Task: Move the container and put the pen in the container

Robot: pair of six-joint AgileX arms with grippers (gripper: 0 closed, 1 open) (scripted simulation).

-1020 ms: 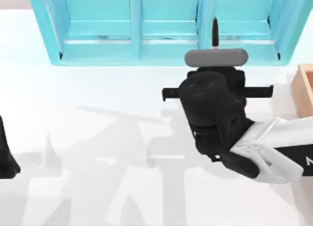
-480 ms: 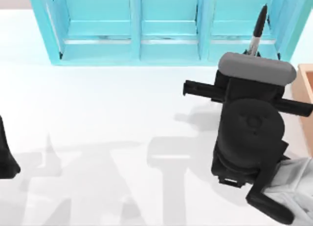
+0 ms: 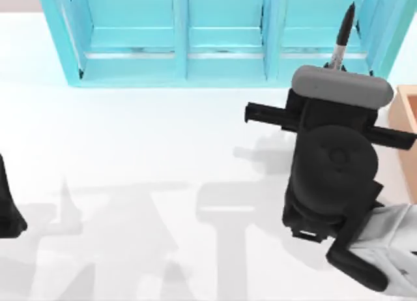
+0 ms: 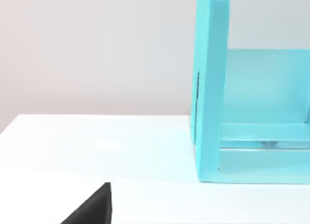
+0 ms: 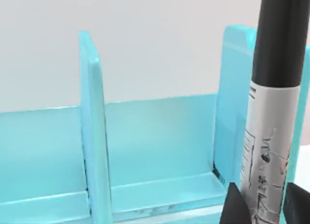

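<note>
My right gripper (image 3: 336, 71) hovers in front of the right end of the turquoise shelf unit (image 3: 221, 37) and is shut on the pen (image 3: 343, 35). The slim black pen sticks out past the wrist, its tip slanting toward the shelf's right compartment. In the right wrist view the pen (image 5: 272, 112) stands close up with its grey-white label band, clamped between two dark fingertips (image 5: 235, 207). The container is out of view. My left arm (image 3: 8, 206) is parked at the table's left edge.
A tan wooden box (image 3: 405, 122) stands at the table's right edge, close beside the right arm. The shelf unit (image 4: 252, 122) spans the back of the white table (image 3: 143, 157). A dark part of the left gripper (image 4: 92, 212) shows low down.
The right arm swung to the right with the pen, from the shelf's middle divider to its right compartment. Over the last half second it barely shifted. The left arm stayed still.
</note>
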